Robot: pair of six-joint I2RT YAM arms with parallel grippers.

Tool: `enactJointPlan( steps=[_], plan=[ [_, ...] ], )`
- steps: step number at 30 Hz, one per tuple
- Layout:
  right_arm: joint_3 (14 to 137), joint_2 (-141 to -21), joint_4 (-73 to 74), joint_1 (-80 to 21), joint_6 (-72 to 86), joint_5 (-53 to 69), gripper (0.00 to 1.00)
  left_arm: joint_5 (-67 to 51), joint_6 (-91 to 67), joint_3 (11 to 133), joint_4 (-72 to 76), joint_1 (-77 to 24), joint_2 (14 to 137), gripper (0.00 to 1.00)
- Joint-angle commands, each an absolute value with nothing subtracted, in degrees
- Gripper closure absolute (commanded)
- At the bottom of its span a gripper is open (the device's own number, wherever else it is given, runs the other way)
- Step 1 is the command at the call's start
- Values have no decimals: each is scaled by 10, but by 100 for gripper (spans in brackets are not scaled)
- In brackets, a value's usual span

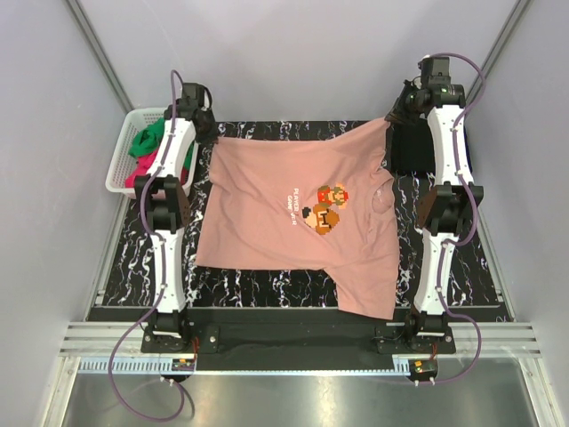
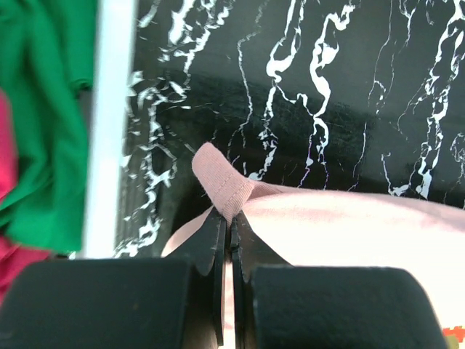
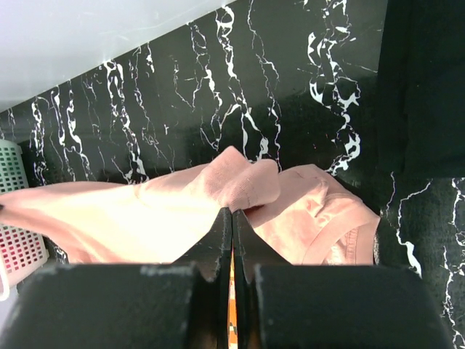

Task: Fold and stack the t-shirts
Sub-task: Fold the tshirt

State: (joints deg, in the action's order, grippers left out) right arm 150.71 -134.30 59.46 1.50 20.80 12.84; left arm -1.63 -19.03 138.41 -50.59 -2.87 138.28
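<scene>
The salmon-pink t-shirt (image 1: 293,222) lies spread, print up, on the black marbled table, collar toward the right. My left gripper (image 1: 206,133) is shut on its far-left hem corner (image 2: 221,185). My right gripper (image 1: 397,114) is shut on its far-right sleeve and shoulder cloth (image 3: 243,182). Both hold the far edge stretched between them. A black t-shirt (image 1: 411,147) lies under the right arm; it also shows in the right wrist view (image 3: 425,83). Green (image 1: 149,138) and magenta-red (image 1: 142,169) t-shirts sit in the basket.
A white mesh basket (image 1: 123,156) stands on the table's far-left corner; its rim (image 2: 109,123) runs close beside my left gripper. Grey walls close in the far side and both sides. The arm bases stand at the near edge.
</scene>
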Motion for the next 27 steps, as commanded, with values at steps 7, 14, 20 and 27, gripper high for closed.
enactJointPlan(
  steps=[7, 14, 20, 27],
  plan=[
    [1519, -1306, 576, 12, 201, 128, 100, -68, -168, 1400, -471, -31, 1386, 100],
    [1469, -1282, 582, 9, 201, 127, 100, -70, -165, 1358, -490, -32, 1337, 100],
    [1365, -1220, 579, -12, 198, 124, 100, -47, -156, 1260, -498, -39, 1255, 100],
    [1298, -1171, 572, -26, 187, 69, 100, -39, -158, 1213, -502, -38, 1209, 100]
  ],
)
